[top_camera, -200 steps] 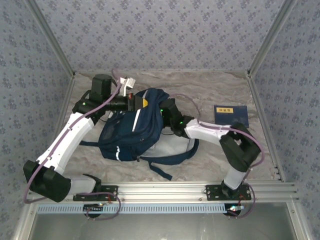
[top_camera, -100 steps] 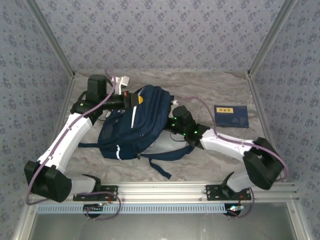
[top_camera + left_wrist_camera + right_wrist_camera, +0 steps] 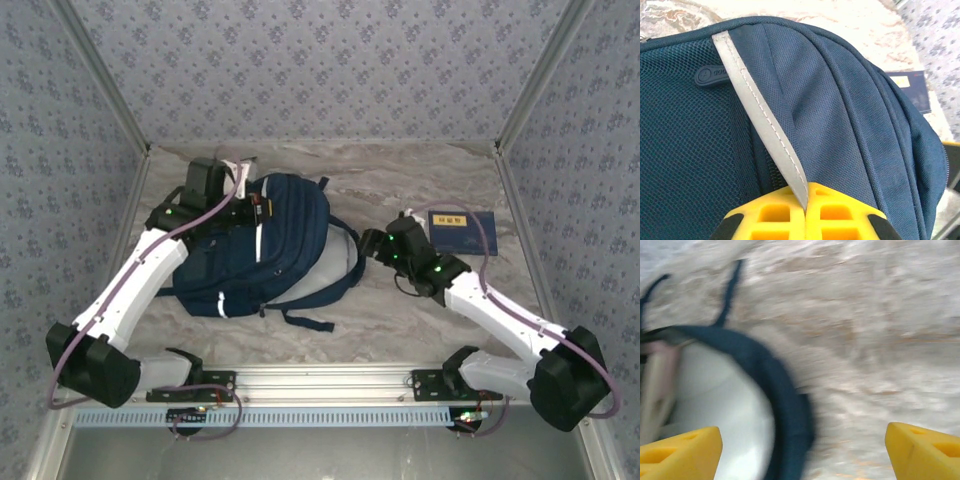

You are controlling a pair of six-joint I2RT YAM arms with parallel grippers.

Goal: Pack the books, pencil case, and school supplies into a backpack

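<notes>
My left jaws pinch the backpack's stripe; my right jaws stand wide over the table.

My left gripper (image 3: 805,212) is clamped on a white reflective stripe (image 3: 760,115) that runs up and away from my fingertips across the navy backpack (image 3: 270,255), whose fabric lies all around and ahead of those jaws. My right gripper (image 3: 802,450) is spread wide and holds nothing. Through the blur, what looks like a dark strap (image 3: 785,405) curves between its two fingers on the marbled table (image 3: 880,340). A navy book (image 3: 462,232) lies flat behind that gripper, on the side away from the backpack.
</notes>
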